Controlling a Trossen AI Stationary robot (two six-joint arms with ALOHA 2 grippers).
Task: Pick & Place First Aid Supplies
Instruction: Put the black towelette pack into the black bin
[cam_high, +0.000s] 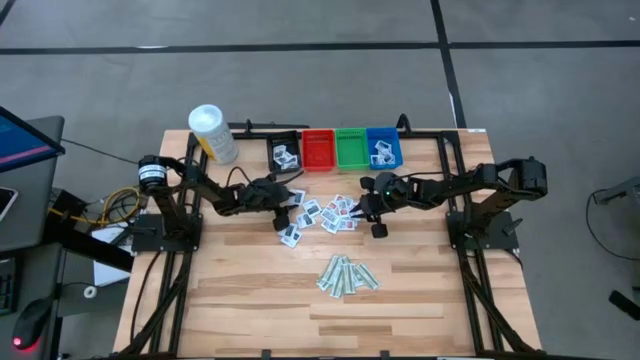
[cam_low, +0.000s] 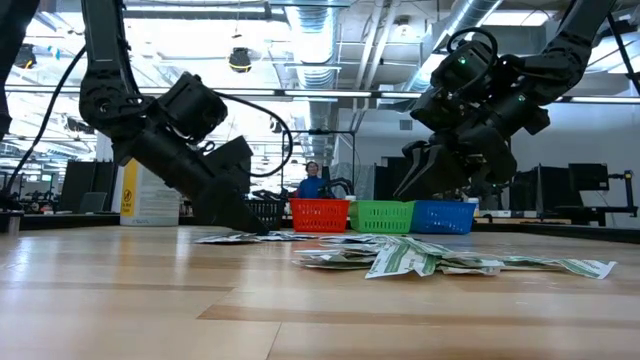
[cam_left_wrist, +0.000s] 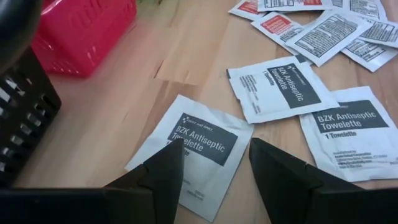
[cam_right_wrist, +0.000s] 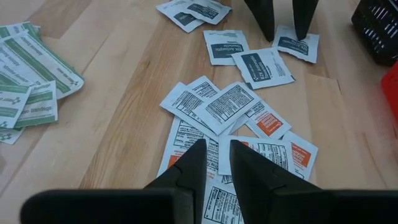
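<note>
While both arms reach toward the middle of the wooden table (cam_high: 250, 290), the left gripper (cam_left_wrist: 214, 165) is lowered with its fingers about half open, straddling a white antiseptic towelette packet (cam_left_wrist: 198, 149) that lies flat on the wood; nothing is grasped. The right gripper (cam_right_wrist: 214, 163) hangs just above a cluster of white packets with red print (cam_right_wrist: 261, 134), its fingers drawn near together with a narrow gap and nothing visibly held between them. The first aid supplies lie loose in the table's middle: white squarish packets (cam_high: 325, 213) between the two grippers, and a heap of pale-green wrapped strips (cam_high: 347, 275) nearer the front edge. Along the back edge stand four small bins in a row: black bin (cam_high: 285, 150), red bin (cam_high: 318, 150), green bin (cam_high: 351, 148) and blue bin (cam_high: 383, 148); the black and blue ones already hold a few packets. A white canister (cam_high: 213, 133) stands near the back left corner.
</note>
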